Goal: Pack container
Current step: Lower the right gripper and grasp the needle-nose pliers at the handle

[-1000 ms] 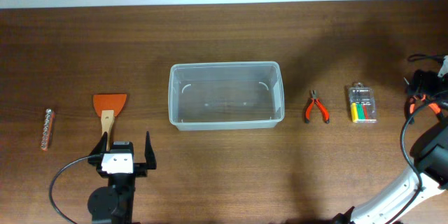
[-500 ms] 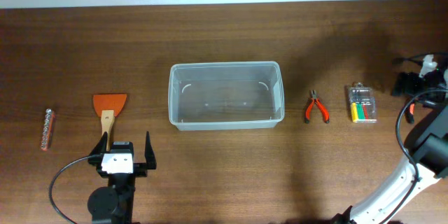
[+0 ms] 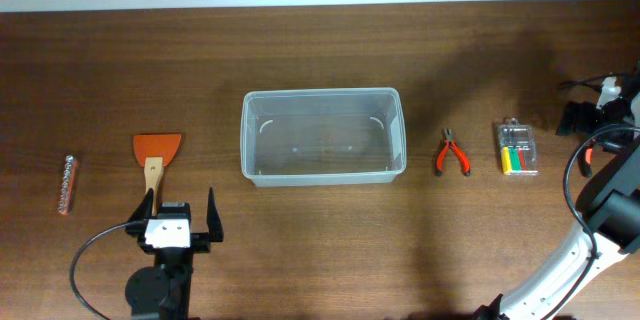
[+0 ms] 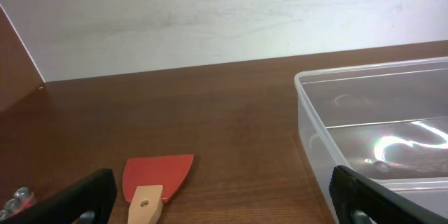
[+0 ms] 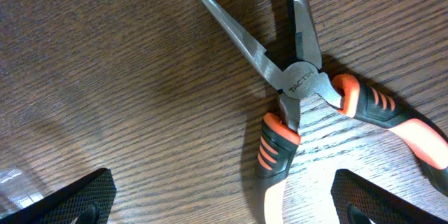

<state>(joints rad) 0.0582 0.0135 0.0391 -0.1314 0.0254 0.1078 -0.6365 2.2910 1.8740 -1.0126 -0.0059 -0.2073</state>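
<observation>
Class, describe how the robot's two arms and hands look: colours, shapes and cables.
The left hand has two slim black fingers on a white block, above a black arm with a black cable looping beside it. The right arm has a curved white link, a black joint and its own looping black cable. The right hand has black fingers with a mesh texture.

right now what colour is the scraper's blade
Orange-red scraper blade, shown best in the left wrist view.
</observation>
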